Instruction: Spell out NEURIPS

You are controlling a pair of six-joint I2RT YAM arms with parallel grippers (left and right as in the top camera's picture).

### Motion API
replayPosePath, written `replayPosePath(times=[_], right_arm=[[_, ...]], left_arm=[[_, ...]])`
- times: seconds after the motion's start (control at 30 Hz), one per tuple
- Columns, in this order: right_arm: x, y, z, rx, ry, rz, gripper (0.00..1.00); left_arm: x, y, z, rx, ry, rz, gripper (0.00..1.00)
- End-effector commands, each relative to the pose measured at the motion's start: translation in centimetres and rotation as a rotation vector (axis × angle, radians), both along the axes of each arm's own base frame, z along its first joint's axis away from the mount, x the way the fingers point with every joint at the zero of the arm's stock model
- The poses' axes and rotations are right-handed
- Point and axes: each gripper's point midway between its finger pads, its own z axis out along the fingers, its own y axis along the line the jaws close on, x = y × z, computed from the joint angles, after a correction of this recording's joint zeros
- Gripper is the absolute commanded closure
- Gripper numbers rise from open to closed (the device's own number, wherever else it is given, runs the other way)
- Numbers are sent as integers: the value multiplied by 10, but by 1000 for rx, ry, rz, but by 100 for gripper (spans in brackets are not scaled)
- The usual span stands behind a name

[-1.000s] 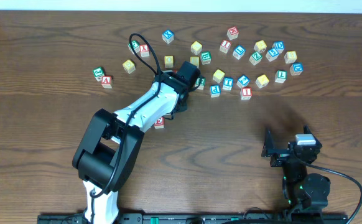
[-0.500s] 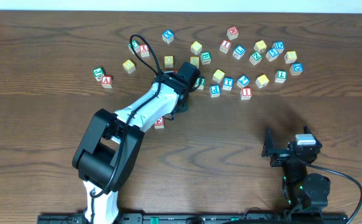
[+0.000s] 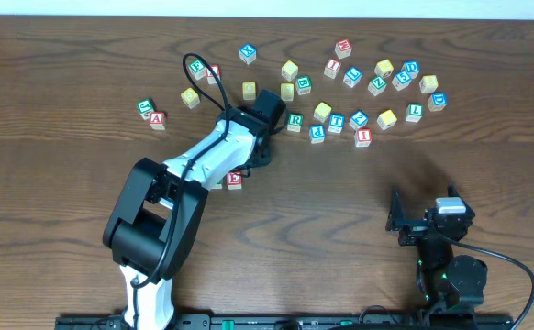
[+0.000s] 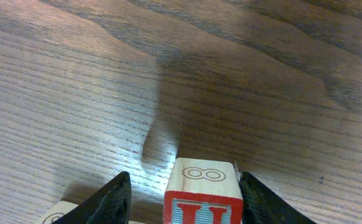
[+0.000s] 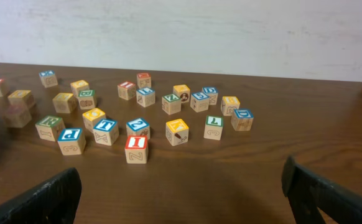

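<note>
Left arm reached diagonally across the wooden worktop (image 3: 83, 183), its end effector (image 3: 269, 117) beside the green R cube (image 3: 294, 120), a red-lettered cube (image 3: 235, 180) by its forearm; right end effector (image 3: 405, 220) parked near front edge.

Cube cluster (image 3: 359, 87) along table's (image 3: 340, 211) far edge, left pincer (image 4: 182, 198) around U cube (image 4: 203, 199), E cube (image 3: 235, 181) just beside left arm
</note>
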Motion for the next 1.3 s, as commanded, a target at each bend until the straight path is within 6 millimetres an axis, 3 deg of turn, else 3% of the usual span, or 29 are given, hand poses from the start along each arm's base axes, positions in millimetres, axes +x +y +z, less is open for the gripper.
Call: replayPosePath(times=[0.0,0.2,0.47,1.0,1.27], right_arm=[[0,-1,-1,17,3,-6,1],[0,-1,-1,17,3,-6,1],[0,-1,-1,17,3,-5,1],[0,-1,-1,17,3,-5,1],[0,-1,-1,17,3,-6,1]], left_arm=[[-5,3,-8,6,26,-5,46],[-3,-2,-8,-13,27,-35,47],[-3,-2,-8,-13,27,-35,69],[-3,-2,-7,-15,24,-35,69],[7,-8,16,-52,-47,-37,69]])
